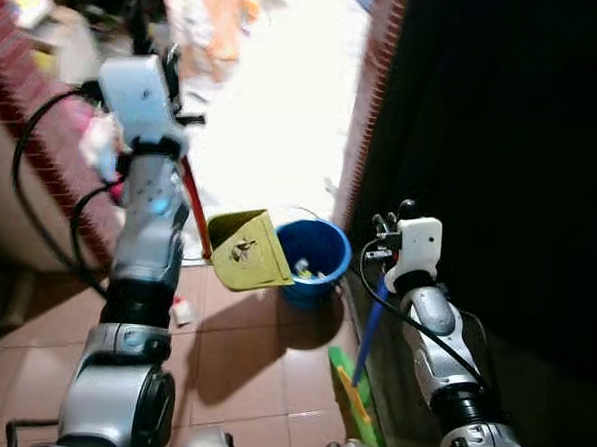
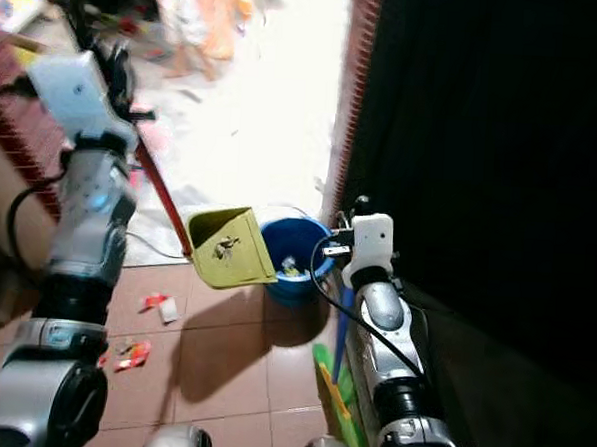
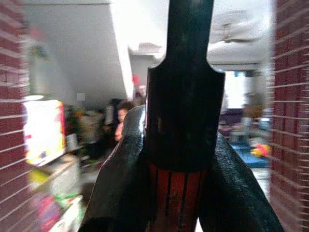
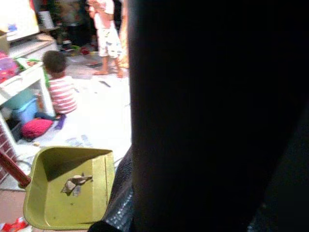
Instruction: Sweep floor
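Readable text: none on any surface in these views.
Dustpan (image 1: 247, 251): plain yellow-green, no lettering to be made out.
Bucket (image 1: 317, 257): plain blue, no label visible.
Wrappers on the floor (image 2: 132, 352): red and white print, too small and blurred to read.
Bright box (image 3: 43, 130): colours only, too blurred to read.

Yellow dustpan (image 1: 247, 251) with debris hangs tilted beside the blue bucket (image 1: 315, 259)
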`<state>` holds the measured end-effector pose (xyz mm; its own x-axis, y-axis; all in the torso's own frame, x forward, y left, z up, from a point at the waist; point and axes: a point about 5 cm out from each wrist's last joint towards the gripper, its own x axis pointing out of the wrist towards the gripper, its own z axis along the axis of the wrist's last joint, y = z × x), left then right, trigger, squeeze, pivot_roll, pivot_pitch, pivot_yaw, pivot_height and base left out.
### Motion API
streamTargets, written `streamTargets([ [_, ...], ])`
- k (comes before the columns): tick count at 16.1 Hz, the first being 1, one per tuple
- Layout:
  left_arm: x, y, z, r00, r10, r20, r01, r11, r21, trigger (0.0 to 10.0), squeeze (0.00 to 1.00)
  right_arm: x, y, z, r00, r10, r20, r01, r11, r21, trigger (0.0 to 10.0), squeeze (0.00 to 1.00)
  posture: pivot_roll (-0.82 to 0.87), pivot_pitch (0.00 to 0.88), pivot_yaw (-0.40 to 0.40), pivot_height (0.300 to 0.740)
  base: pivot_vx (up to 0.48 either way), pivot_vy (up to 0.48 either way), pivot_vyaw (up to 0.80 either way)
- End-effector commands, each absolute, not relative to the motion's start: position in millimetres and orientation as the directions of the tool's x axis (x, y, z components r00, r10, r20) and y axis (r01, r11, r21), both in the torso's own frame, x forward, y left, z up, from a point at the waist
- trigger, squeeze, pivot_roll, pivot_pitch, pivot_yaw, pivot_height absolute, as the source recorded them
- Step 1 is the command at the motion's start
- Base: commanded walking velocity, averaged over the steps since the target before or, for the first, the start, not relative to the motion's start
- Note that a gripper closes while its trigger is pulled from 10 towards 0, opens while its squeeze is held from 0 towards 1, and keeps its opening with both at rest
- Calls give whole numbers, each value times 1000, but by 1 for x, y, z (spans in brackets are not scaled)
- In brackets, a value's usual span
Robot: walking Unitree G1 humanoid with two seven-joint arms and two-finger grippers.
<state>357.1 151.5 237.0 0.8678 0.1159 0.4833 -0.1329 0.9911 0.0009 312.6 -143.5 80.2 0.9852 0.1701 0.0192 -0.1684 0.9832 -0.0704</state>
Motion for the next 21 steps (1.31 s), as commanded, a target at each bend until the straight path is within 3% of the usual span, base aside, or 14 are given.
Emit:
streamTargets([
  [1,357,137,254,828,74,556,-91,996,4,10000,0,313,-144,84,984,176,34,-172,981,-93,10000,0,-37,0,35,740,244,0,0],
  [15,365,113,255,806,-12,592,-14,999,40,10000,0,310,-144,83,983,182,24,-179,979,-97,10000,0,-50,0,41,740,329,0,0],
  [21,367,113,273,775,13,632,-25,1000,11,10000,0,311,-142,83,982,188,17,-186,978,-100,10000,0,-49,0,38,740,81,0,0],
])
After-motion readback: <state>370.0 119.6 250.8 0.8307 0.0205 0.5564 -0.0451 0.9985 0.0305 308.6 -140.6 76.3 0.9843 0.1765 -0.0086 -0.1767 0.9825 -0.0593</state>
